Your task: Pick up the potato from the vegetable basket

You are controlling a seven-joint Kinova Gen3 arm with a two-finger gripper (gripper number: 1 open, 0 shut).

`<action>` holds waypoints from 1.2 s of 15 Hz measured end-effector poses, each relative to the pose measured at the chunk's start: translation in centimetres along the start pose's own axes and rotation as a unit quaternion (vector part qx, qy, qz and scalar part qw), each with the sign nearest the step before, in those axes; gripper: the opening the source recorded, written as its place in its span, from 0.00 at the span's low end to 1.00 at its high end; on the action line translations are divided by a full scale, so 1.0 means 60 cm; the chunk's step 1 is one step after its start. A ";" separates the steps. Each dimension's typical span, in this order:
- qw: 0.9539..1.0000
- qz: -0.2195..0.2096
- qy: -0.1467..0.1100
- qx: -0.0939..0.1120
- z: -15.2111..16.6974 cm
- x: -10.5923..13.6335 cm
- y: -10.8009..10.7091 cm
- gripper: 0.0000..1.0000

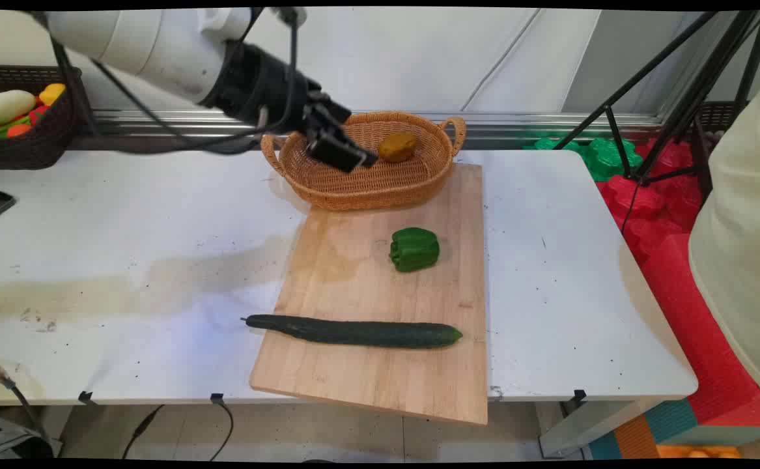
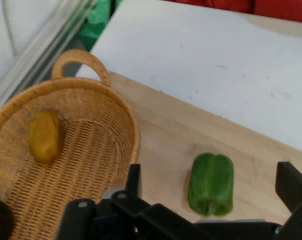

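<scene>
Main view, arm: the white arm reaches in from the upper left, black cables hanging from it, and its gripper [image 1: 344,153] hovers above the left half of a wicker basket [image 1: 419,182], holding nothing.
Main view, basket: a yellow-brown pepper [image 1: 398,146] lies inside, just right of the gripper; the basket stands at the far end of a wooden cutting board [image 1: 353,384].
Main view, board: a green pepper [image 1: 414,249] sits near the middle; a cucumber [image 1: 353,331] lies across the near part, its stem end jutting over the left edge.
Main view, surroundings: the board rests on a white table [image 1: 126,260]; a dark basket [image 1: 28,146] of toy produce stands far left, a tripod [image 1: 673,91] far right.
Hand view, gripper: fingers [image 2: 291,186] spread wide, empty, the green pepper [image 2: 211,184] showing between them on the board [image 2: 161,140].
Hand view, basket: the wicker basket [image 2: 90,150] lies left, the yellow-brown pepper [image 2: 44,136] inside.
</scene>
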 end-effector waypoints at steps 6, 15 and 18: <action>0.998 -0.032 0.000 0.047 0.032 0.059 -0.029 1.00; 0.990 -0.082 -0.014 0.116 0.126 0.140 -0.118 1.00; 0.987 -0.091 -0.028 0.132 0.165 0.154 -0.148 1.00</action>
